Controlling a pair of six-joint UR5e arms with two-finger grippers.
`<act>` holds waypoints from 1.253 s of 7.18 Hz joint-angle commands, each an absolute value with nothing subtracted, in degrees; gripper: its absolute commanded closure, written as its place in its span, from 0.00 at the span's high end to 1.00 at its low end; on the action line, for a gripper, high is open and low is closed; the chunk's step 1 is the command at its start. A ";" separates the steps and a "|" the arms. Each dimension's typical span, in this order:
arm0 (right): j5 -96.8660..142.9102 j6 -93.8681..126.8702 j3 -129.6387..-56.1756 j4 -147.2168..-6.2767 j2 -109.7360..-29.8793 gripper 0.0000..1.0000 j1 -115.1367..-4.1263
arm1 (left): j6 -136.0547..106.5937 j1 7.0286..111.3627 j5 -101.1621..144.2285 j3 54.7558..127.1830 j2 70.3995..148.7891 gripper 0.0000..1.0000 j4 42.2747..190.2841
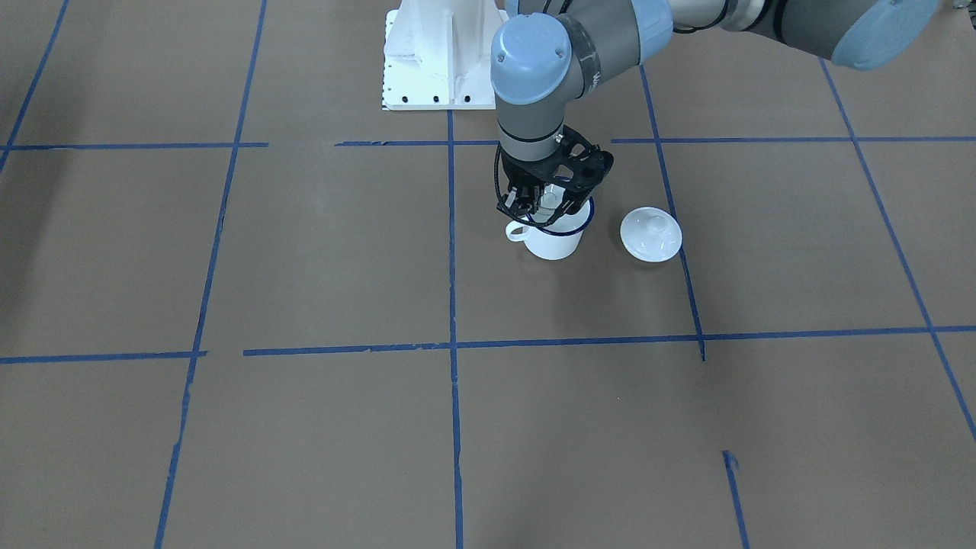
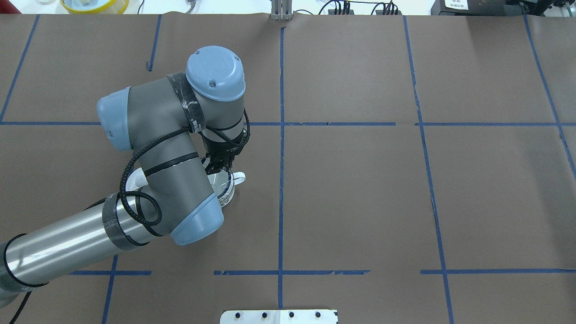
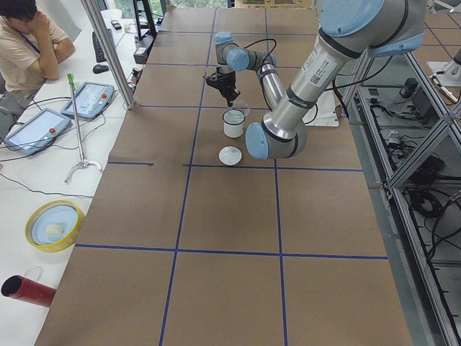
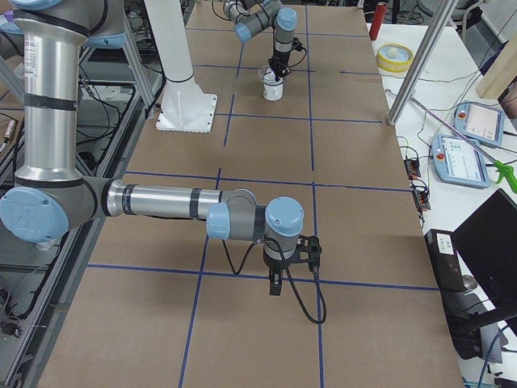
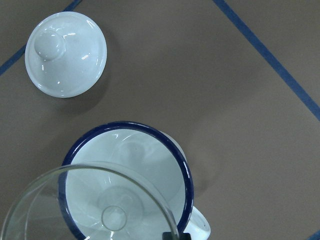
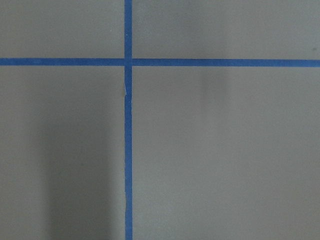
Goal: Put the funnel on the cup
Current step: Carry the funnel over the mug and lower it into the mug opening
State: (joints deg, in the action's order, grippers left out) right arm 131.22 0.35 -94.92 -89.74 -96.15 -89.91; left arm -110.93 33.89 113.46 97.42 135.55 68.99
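The left gripper [image 1: 545,204] hangs over the cup [image 1: 555,240], a little to the left of the worktop's [image 1: 305,252] middle. Its jaws are clamped on the rim of the clear funnel [image 5: 100,205].

The left wrist view shows what the others hide: the spout sits over the cup's white inside, while the wide rim lies off-centre from the dark blue rim (whether the two touch cannot be told).

In the overhead view the arm covers most of the cup, leaving its handle showing.

The front-facing view shows the white knobbed lid [image 1: 650,234] flat on the paper just beside the cup, on the side towards the worktop's left end.

The right gripper [image 4: 275,284] shows only in the exterior right view, well above the paper near the right end. Its jaws are wide open. Its wrist camera sees only crossed blue tape [image 6: 128,150].
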 commanded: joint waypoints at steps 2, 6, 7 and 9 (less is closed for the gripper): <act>131.22 0.35 -94.92 -89.74 -96.15 1.00 -89.91 | -107.50 33.93 113.29 97.21 134.83 0.00 69.08; 131.22 0.35 -94.92 -89.74 -96.15 1.00 -89.91 | -105.65 34.01 113.20 97.29 134.56 0.00 69.52; 131.22 0.35 -94.92 -89.74 -96.15 1.00 -89.91 | -105.56 34.01 111.98 97.38 134.56 0.00 69.52; 131.22 0.35 -94.92 -89.74 -96.15 1.00 -89.91 | -104.68 34.19 110.32 97.91 134.65 0.00 69.52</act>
